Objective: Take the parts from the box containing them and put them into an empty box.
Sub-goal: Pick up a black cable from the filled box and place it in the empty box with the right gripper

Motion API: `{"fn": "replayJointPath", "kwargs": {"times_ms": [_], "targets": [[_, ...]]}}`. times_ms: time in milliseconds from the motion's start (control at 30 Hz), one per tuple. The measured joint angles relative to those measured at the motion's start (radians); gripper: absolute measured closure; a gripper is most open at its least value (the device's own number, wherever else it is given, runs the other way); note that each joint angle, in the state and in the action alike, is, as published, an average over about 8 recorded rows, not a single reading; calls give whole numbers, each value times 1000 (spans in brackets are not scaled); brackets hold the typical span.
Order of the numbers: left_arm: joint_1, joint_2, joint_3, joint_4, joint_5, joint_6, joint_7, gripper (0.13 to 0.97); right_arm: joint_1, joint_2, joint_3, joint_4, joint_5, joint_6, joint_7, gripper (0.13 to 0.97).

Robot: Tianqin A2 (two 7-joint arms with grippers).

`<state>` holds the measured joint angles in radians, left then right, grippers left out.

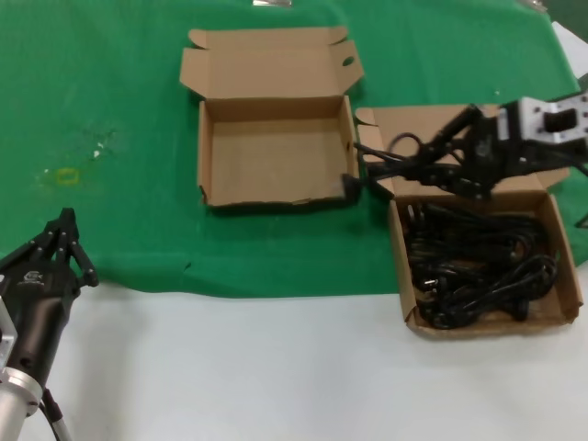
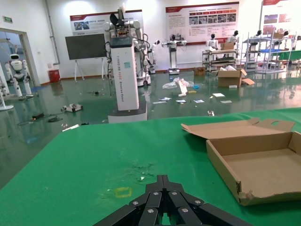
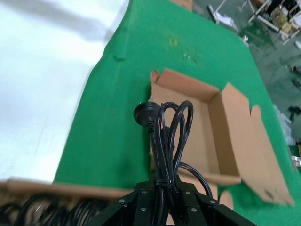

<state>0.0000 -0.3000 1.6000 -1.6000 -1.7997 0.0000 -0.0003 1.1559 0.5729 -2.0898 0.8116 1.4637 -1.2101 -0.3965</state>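
Note:
My right gripper is shut on a coiled black power cord and holds it in the air over the far left part of the right box. In the right wrist view the cord sticks out of the gripper, its plug toward the empty box. The empty brown box lies open at the middle of the green cloth, lid flap back. The box containing the parts lies on the right with several coiled black cords in it. My left gripper is shut and empty, parked at the near left.
The green cloth covers the far part of the table; bare white table lies in front. A small yellow mark is on the cloth at left. The left wrist view shows the empty box's corner and a hall with robots behind.

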Motion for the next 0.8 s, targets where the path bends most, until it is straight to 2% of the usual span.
{"fn": "replayJointPath", "kwargs": {"times_ms": [267,800], "targets": [[0,0,0,0,0,0,0,953,58,-119,-1,-155,12,48,-97,879],[0,0,0,0,0,0,0,953,229,-384,57,-660,56,189,-434,880]]}}
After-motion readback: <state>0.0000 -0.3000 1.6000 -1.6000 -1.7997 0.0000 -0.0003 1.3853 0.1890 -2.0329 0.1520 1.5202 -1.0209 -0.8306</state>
